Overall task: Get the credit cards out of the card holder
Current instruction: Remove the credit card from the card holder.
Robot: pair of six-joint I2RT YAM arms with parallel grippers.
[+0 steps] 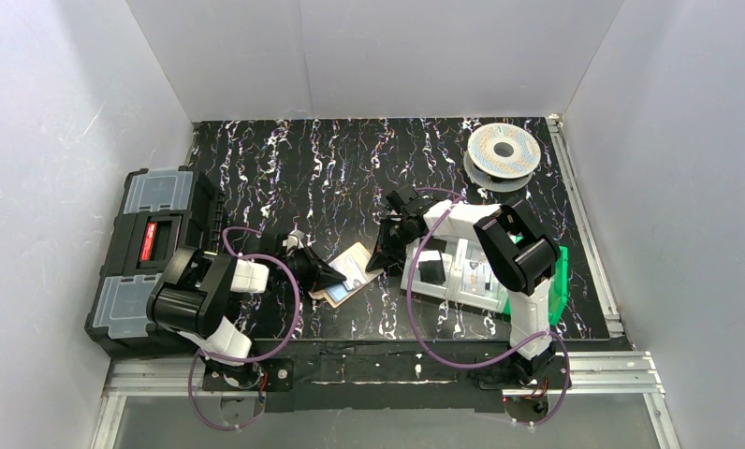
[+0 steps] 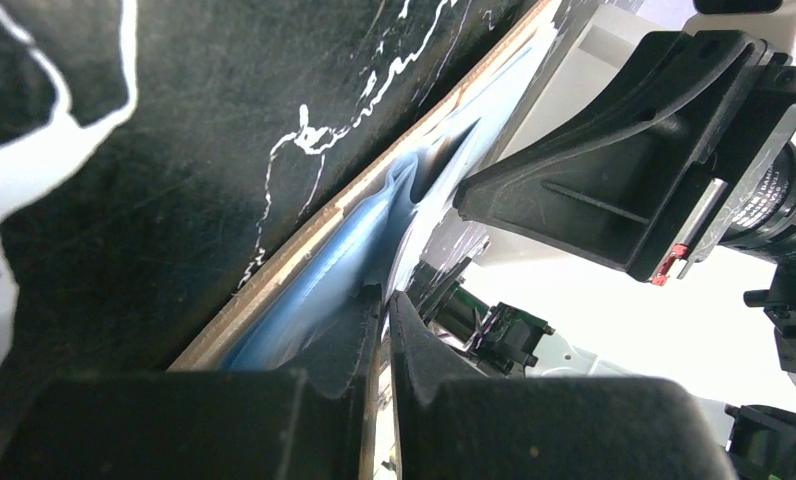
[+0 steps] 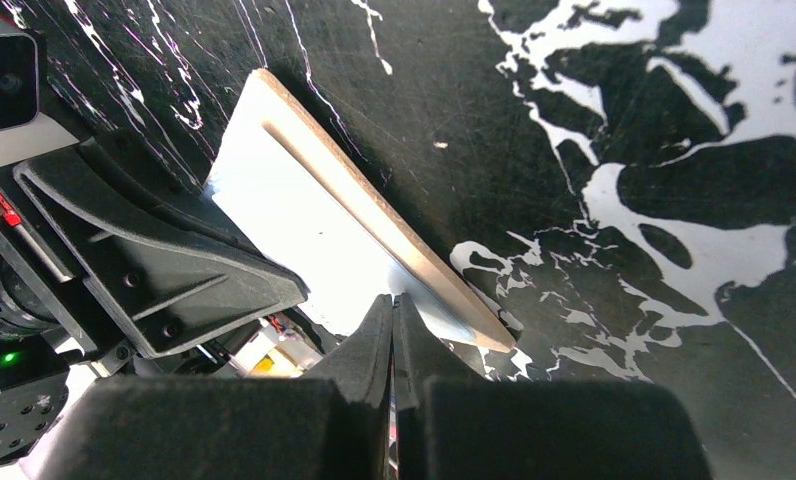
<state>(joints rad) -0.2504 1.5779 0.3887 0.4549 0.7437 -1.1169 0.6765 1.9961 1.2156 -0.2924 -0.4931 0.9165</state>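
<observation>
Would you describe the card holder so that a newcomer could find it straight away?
On the black marbled table, look between the two sets of jaws. The card holder sits there: a small flat tan wallet with a pale blue card on it, far smaller than the toolbox, spool and white tray around it.

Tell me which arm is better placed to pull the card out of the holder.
Left, probably. The left fingers are closed on the pale blue card's edge, while the right fingers look shut at the card holder's tan rim, likely steadying it.
</observation>
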